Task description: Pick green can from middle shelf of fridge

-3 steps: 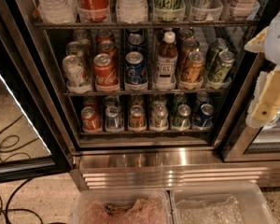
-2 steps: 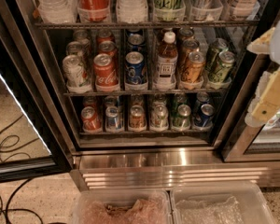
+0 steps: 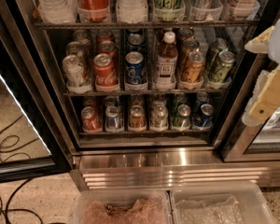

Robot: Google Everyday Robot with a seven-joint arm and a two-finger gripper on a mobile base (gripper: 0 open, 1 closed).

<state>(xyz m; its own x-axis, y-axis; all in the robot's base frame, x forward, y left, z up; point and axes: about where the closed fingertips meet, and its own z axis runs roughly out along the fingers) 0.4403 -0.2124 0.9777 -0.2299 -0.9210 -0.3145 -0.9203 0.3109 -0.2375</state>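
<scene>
The fridge (image 3: 60,125) stands open in front of me. Its middle shelf (image 3: 144,92) holds lanes of cans and one white-capped bottle (image 3: 165,59). Two dark olive-green cans stand in the rightmost lane, the front green can (image 3: 222,66) with the second one (image 3: 215,49) behind it. An amber-orange can (image 3: 192,68) is just to their left. My gripper (image 3: 263,71) is at the right edge of the view, outside the fridge and to the right of the green cans. Its two yellowish fingers (image 3: 259,41) are spread apart and hold nothing.
Also on the middle shelf are a whitish can (image 3: 74,71), a red can (image 3: 105,71) and a blue can (image 3: 134,68). Smaller cans fill the rack below (image 3: 144,118). The glass door (image 3: 18,125) hangs open at the left. Two clear bins (image 3: 172,209) sit at the bottom.
</scene>
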